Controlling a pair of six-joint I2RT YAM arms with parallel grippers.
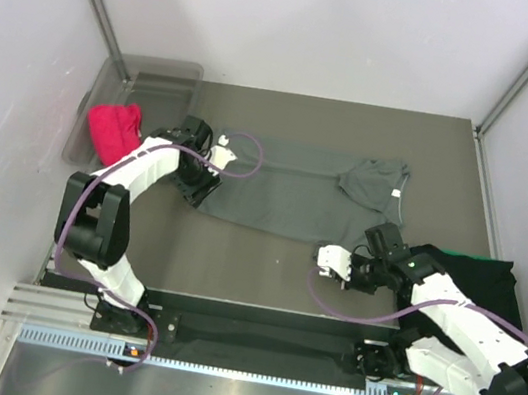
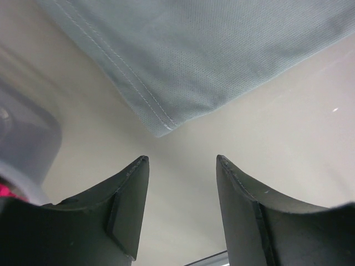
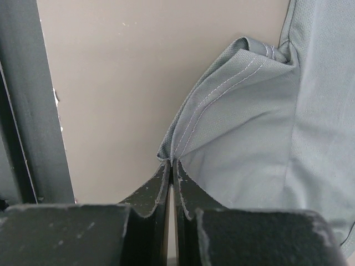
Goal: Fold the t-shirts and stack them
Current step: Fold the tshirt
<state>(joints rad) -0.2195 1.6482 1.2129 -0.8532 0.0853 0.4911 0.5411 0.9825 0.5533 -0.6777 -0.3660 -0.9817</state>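
The right arm point(image 1: 465, 328) covers part of the black folded t-shirts point(image 1: 484, 275), so their number is unclear. The clear bin point(image 2: 22, 133) is blurred and cut off at the left wrist view's edge. The dark grey t-shirt point(image 1: 294, 198) has a label point(image 1: 398, 194) that is unreadably small.

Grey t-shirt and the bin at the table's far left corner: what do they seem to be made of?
The grey t-shirt looks like a fine knit, perhaps a synthetic or blended sports mesh: the right wrist view shows a tiny pinhole texture, a matte face and double-stitched hems. The bin is probably clear, smooth plastic: its walls are see-through and its corners rounded.
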